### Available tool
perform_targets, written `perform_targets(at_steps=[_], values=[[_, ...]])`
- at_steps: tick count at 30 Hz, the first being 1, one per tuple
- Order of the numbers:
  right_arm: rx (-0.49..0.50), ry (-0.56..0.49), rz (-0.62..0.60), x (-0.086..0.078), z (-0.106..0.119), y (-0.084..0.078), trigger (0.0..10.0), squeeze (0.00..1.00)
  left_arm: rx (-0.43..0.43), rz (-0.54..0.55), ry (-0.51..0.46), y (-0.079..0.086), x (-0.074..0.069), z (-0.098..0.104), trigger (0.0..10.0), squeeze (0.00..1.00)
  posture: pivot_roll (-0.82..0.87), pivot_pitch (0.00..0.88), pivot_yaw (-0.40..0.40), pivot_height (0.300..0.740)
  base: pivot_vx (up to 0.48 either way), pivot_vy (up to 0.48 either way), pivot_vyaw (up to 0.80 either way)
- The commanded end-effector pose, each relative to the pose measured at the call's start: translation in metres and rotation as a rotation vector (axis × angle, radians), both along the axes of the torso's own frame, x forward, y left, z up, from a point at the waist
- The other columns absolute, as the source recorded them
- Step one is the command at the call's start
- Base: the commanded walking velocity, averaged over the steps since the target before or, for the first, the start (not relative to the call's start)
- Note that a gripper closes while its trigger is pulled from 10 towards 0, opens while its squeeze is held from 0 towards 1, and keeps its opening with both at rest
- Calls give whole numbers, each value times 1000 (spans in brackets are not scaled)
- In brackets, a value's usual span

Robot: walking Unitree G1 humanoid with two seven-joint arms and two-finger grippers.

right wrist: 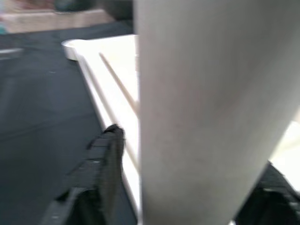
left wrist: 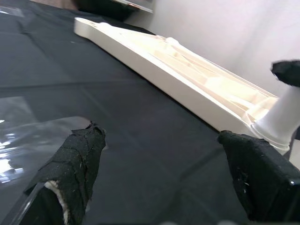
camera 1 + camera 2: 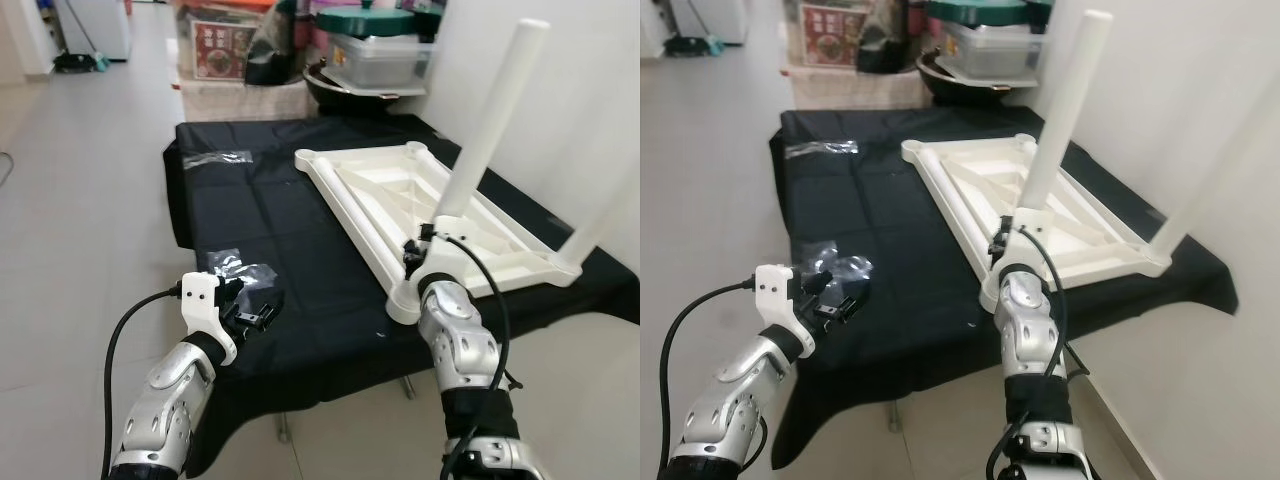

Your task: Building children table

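Right hand [image 3: 428,238] — upright table leg [image 3: 487,125]

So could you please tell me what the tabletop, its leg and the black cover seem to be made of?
Tabletop: probably moulded plastic, cream, smooth, ribbed underside. Leg in the right pincer: likely matching plastic, matte white tube. Cover: apparently thin black cloth, with creases and draped edges.

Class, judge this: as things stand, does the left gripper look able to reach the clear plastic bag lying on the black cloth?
Probably yes. The left gripper is open right beside the plastic bag at the near edge of the black cloth, with nothing between them.
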State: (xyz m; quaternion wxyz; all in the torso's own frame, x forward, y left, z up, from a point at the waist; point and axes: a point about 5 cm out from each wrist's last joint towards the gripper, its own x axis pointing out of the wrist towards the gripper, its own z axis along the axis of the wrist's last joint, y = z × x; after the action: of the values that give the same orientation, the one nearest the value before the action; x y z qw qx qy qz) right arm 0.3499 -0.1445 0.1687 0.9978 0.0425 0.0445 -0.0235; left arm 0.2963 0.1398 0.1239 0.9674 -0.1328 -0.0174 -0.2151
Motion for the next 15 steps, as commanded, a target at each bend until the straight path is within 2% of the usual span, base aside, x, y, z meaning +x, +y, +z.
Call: perform_targets(at_steps=[1, 2, 3, 6, 9, 13, 14, 15], values=[[41, -83, 173, 4, 18, 17, 10000, 1000, -10, -9, 15, -2, 0, -3, 10000, 0, -12, 0, -113, 740, 0, 0, 0], [56, -88, 224, 7, 22, 16, 10000, 0, -11, -7, 15, -2, 0, -3, 10000, 0, -12, 0, -113, 740, 0, 0, 0], [63, -104, 307, 9, 27, 14, 10000, 0, -13, -5, 15, -2, 0, -3, 10000, 0, -12, 0, -113, 740, 0, 0, 0], [69, -107, 346, 8, 32, 13, 10000, 0, -13, -4, 15, -2, 0, -3, 10000, 0, -12, 0, -113, 740, 0, 0, 0], [-60, -168, 537, 8, 42, -1, 10000, 0, -17, -9, 17, -3, 0, -3, 10000, 0, -15, 0, -117, 740, 0, 0, 0], [-90, -170, 578, 9, 40, -5, 10000, 0, -19, -10, 18, -3, 1, -3, 10000, 0, -13, 0, -116, 740, 0, 0, 0], [-115, -134, 630, 12, 33, -9, 10000, 0, -19, -11, 18, -4, 1, -4, 10000, 0, -8, 0, -121, 740, 0, 0, 0], [-115, -134, 630, 12, 33, -9, 10000, 0, -19, -11, 18, -4, 1, -4, 10000, 0, -8, 0, -121, 740, 0, 0, 0]])
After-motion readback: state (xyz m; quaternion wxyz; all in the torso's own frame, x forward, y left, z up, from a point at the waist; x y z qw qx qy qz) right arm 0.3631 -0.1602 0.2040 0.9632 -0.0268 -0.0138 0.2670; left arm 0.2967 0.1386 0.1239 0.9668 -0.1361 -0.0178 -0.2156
